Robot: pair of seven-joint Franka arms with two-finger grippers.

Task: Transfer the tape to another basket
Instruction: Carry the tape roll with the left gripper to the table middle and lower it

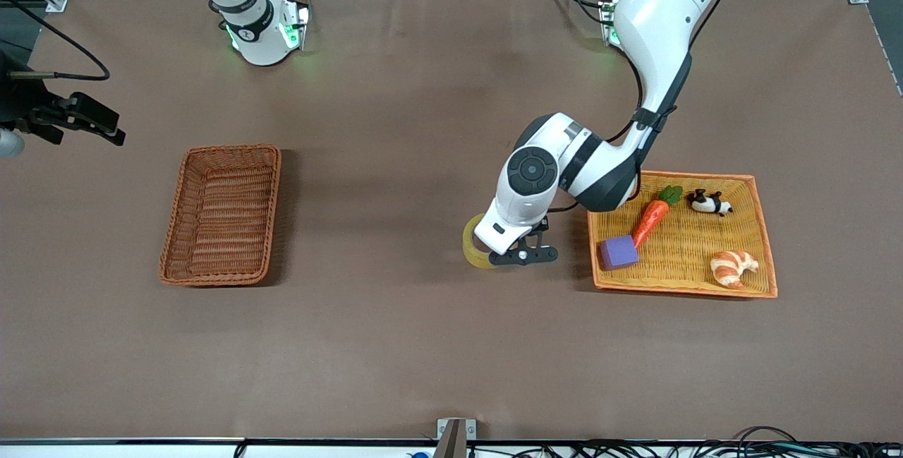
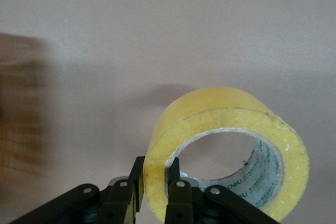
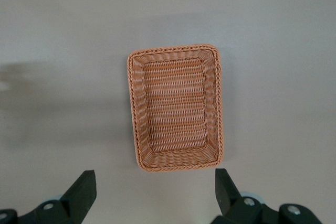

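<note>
The yellowish tape roll [image 1: 471, 241] hangs in my left gripper [image 1: 494, 257], above bare table between the two baskets and close beside the orange tray. In the left wrist view the left gripper [image 2: 155, 183] is shut on the wall of the tape [image 2: 226, 111], one finger inside the hole and one outside. The reddish-brown wicker basket [image 1: 275, 190] lies empty toward the right arm's end of the table. My right gripper [image 1: 106, 130] hangs open and empty beside that basket. The right wrist view shows its gripper [image 3: 155, 192] with fingers wide apart, above the table by the basket [image 3: 218, 103].
The flat orange tray [image 1: 677, 291] toward the left arm's end holds a carrot [image 1: 652, 217], a purple block [image 1: 619, 253], a croissant [image 1: 734, 266] and a black-and-white toy animal [image 1: 709, 202]. Brown table cloth [image 1: 395, 161] lies between the baskets.
</note>
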